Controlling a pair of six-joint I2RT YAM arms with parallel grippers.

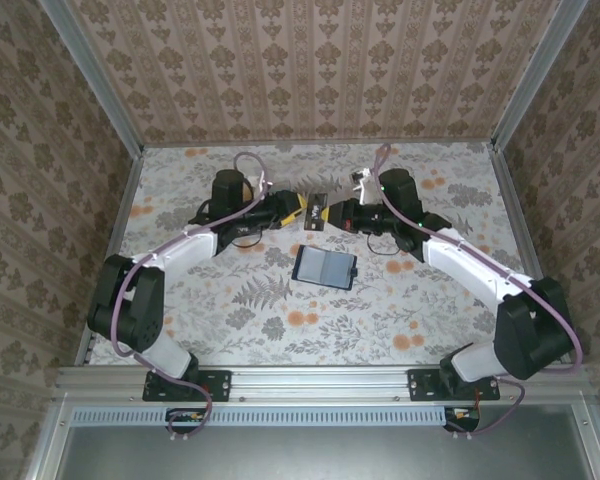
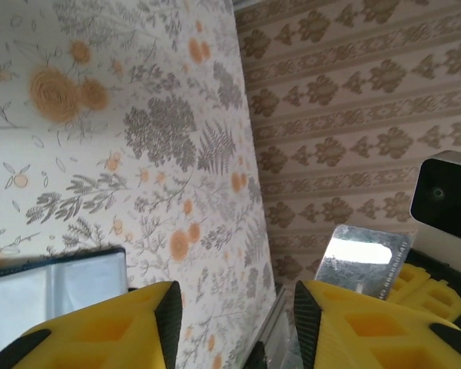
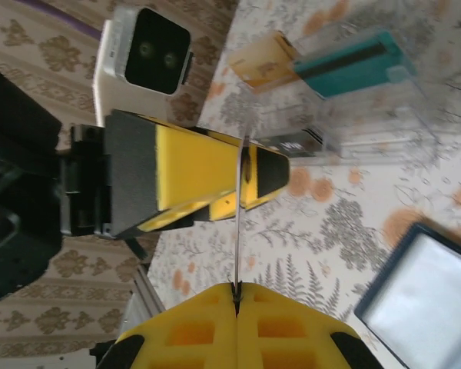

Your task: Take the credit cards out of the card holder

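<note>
While the right claw (image 3: 236, 287) pinches a credit card (image 2: 363, 254), left claw (image 2: 236, 307) gapes

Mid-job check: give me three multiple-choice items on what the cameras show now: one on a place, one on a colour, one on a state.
1. Where is the card holder?
A. lying flat on the table
B. standing upright against the wall
C. hanging off the table edge

2. What colour is the striped card in the clear tray?
A. red
B. teal
C. purple

3. What is the state of the right gripper?
A. wide open
B. shut on nothing
C. shut on a card

1 A: the top view shows it flat between the arms.
2 B: the right wrist view shows it teal with a dark stripe.
3 C: its fingers pinch the card, seen edge-on.
</note>
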